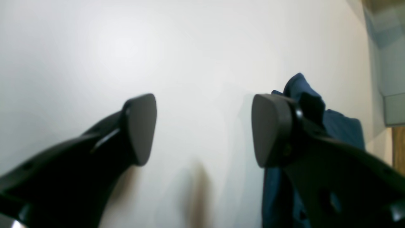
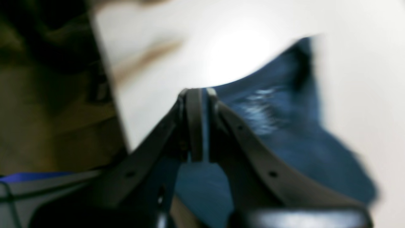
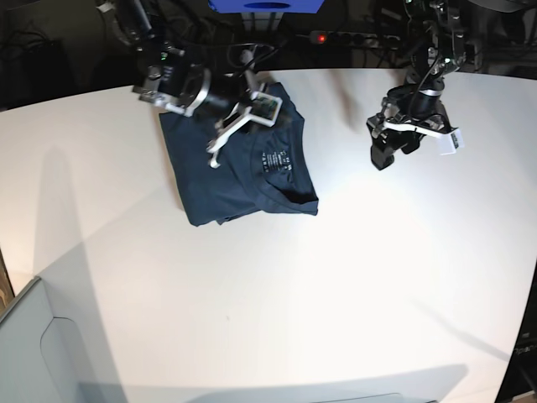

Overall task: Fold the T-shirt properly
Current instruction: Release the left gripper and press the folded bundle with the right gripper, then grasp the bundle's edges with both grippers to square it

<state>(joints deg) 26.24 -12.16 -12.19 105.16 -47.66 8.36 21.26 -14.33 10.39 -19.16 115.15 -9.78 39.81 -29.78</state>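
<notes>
The dark navy T-shirt [image 3: 243,172] lies partly folded at the back left of the white table [image 3: 352,285], its white neck label facing up. My right gripper [image 3: 215,154] is over the shirt's back right part. In the blurred right wrist view its fingers [image 2: 193,123] are shut, and the T-shirt [image 2: 284,133] only shows behind them. My left gripper [image 3: 384,156] hangs to the right of the shirt, apart from it. It stands open [image 1: 204,129] over bare table with nothing between the pads, and the T-shirt [image 1: 343,126] shows behind its right finger.
A grey bin [image 3: 33,353] sits at the table's front left corner. Cables and a power strip with a red light [image 3: 323,37] run behind the table's back edge. A grey box [image 1: 392,107] stands beyond the table edge in the left wrist view.
</notes>
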